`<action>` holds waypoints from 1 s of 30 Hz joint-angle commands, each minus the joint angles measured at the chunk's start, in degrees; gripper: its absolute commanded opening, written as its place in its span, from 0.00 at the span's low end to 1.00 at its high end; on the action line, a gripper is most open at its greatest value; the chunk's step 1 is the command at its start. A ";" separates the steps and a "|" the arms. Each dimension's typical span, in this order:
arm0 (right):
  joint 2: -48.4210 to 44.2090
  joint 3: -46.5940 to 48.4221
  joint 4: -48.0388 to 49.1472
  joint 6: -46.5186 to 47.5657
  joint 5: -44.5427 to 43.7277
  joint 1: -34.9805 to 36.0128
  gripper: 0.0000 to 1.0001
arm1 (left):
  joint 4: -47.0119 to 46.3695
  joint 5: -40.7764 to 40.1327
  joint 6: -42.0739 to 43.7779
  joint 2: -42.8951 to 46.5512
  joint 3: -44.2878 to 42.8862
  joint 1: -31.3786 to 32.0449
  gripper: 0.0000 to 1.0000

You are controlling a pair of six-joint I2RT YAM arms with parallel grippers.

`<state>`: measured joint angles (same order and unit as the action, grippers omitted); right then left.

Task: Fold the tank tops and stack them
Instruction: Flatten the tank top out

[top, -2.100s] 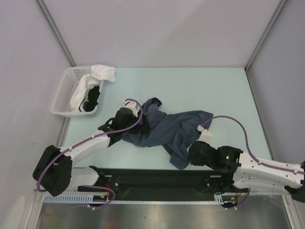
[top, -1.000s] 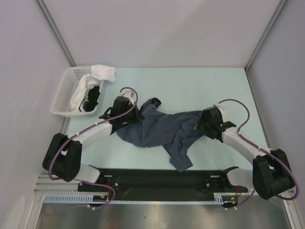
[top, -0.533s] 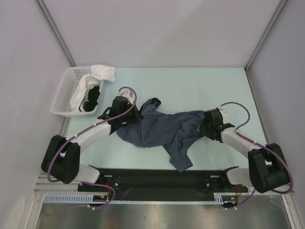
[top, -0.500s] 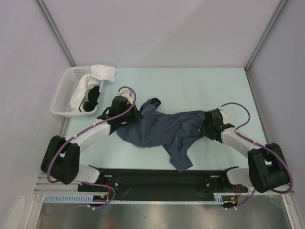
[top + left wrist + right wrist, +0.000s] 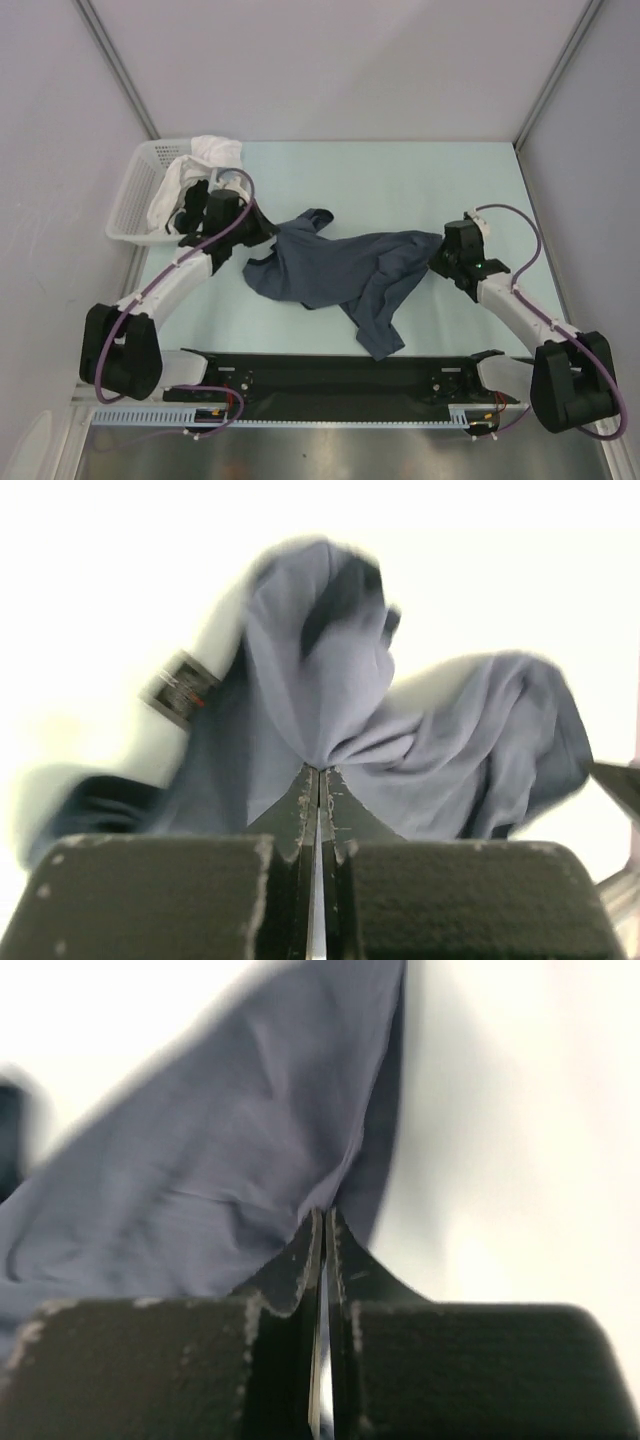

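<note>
Starting low in the overhead view: black base rail (image 5: 340, 368) across the bottom edge, and just above it, at lower centre, the hanging tail of the blue top (image 5: 340, 272). Crumpled across the middle of the pale green table (image 5: 400, 180), pulled out left to right between two pinches. Right of centre, right gripper (image 5: 438, 254) clenched on the top's right corner. From the right wrist, fingertips (image 5: 305, 1250) pressed together with a fold of blue cloth nipped between them, bright table beyond. Left of centre, left gripper (image 5: 265, 234) grasping the opposite edge. From the left wrist, fingertips (image 5: 300, 800) tight on a peak of fabric, the rest draped away behind in soft folds, a small dark label (image 5: 180, 688) showing at the left of that frame. Farther back, upper left: white basket (image 5: 122, 212) in the table's far corner, white cloth (image 5: 215, 152) spilling over its far rim, black top (image 5: 186, 212) bundled inside, partly hidden by the left arm.
</note>
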<state>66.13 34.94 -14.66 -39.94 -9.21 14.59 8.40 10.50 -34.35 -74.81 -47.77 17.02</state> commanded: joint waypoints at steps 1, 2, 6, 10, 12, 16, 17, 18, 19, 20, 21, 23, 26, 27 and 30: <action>-4.94 9.67 0.69 6.27 6.82 -1.66 0.00 | 3.10 1.62 -2.39 5.63 -8.37 -5.84 0.00; -6.09 11.10 0.07 6.98 7.97 -1.93 0.00 | 4.41 1.28 -2.39 6.59 -9.87 -7.42 0.00; -13.81 15.42 -2.39 10.32 12.99 -2.90 0.00 | 14.32 -1.88 -0.29 12.39 -17.69 -9.10 0.01; -23.04 15.51 -4.94 11.64 13.78 -3.87 0.00 | 20.06 -7.41 2.44 19.16 -22.01 -9.46 0.00; -27.36 15.34 -6.35 11.82 13.52 -4.65 0.00 | 22.34 -11.89 3.32 22.59 -22.37 -9.89 0.00; -29.57 15.86 -8.81 12.34 11.41 -5.62 0.00 | 23.68 -13.84 4.03 25.32 -20.10 -10.51 0.00; -29.48 15.86 -9.33 12.61 11.67 -5.80 0.00 | 23.68 -13.32 4.03 25.58 -19.30 -10.60 0.00; -29.48 15.78 -9.60 12.61 11.67 -5.97 0.00 | 23.59 -12.44 3.94 25.67 -18.42 -10.69 0.00; -29.39 15.43 -9.78 12.52 12.20 -6.06 0.00 | 23.33 -11.57 3.85 25.76 -16.41 -10.69 0.00; -29.56 15.08 -9.60 12.78 12.90 -6.06 0.00 | 22.98 -10.95 3.24 26.28 -15.00 -10.69 0.00; -29.74 14.55 -9.69 12.70 13.95 -5.98 0.00 | 20.62 -7.11 2.89 26.64 -11.42 -10.69 0.00; -30.00 12.62 -10.30 12.35 14.92 -6.06 0.00 | 18.67 -5.06 1.66 26.73 -7.97 -10.69 0.00; -30.88 8.84 -10.92 12.00 16.33 -6.06 0.00 | 14.81 -0.67 0.51 24.02 -2.60 -10.69 0.00; -31.32 7.96 -11.01 11.56 15.55 -6.06 0.00 | 14.45 -0.22 0.42 22.96 -1.81 -10.69 0.00; -32.29 5.58 -10.31 11.29 15.36 -6.06 0.00 | 11.56 0.57 -0.89 19.00 -1.10 -10.69 0.00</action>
<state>35.00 41.36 -25.54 -28.64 5.48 8.80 26.83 7.86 -33.41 -54.94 -48.58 6.83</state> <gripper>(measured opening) 0.017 0.006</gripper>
